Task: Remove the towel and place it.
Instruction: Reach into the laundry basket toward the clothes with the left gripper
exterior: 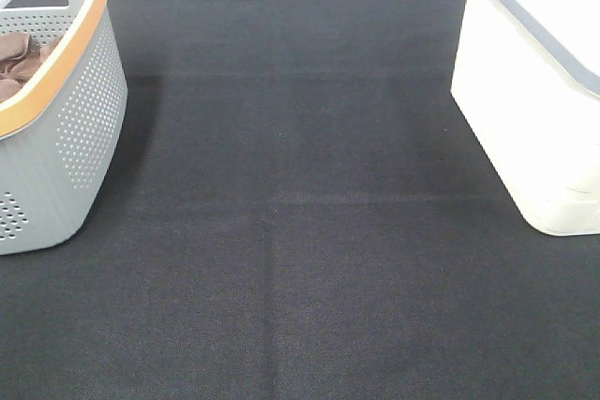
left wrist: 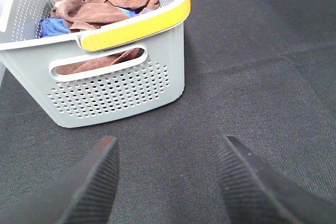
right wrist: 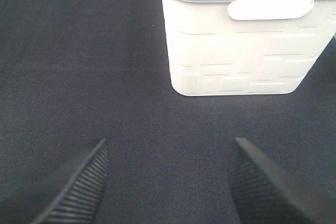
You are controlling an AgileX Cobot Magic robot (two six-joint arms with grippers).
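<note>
Partly hidden: the towel (left wrist: 100, 1) lies crumpled inside the basket (left wrist: 115, 87). Its edges are folded under, and a strip of it shows only through the handle slot.
Cut off: in the high view the basket (exterior: 84, 110) at 9 o'clock and the bin (exterior: 534, 119) at 2 o'clock both run past the frame edge. Only a brown fold of the towel (exterior: 23, 58) shows over the rim.
Hard to tell: whether the brown heap is one cloth or two.
Blue cloth (left wrist: 52, 26): touching the towel and partly under it.
Basket: grey plastic with rounded corners, walls pierced by rows of small round holes, and a yellow-orange band (left wrist: 136, 22) along the rim.
Bin (right wrist: 236, 51): smooth white plastic with raised rectangles on the wall, a grey rim and an oblong handle slot.
Table cover (exterior: 300, 231): black woven fabric with faint creases.
Left gripper (left wrist: 168, 145): dark ribbed fingers wide apart with nothing between them, above the cover near the basket.
Right gripper (right wrist: 170, 148): fingers wide apart and holding nothing, above the cover facing the bin.
</note>
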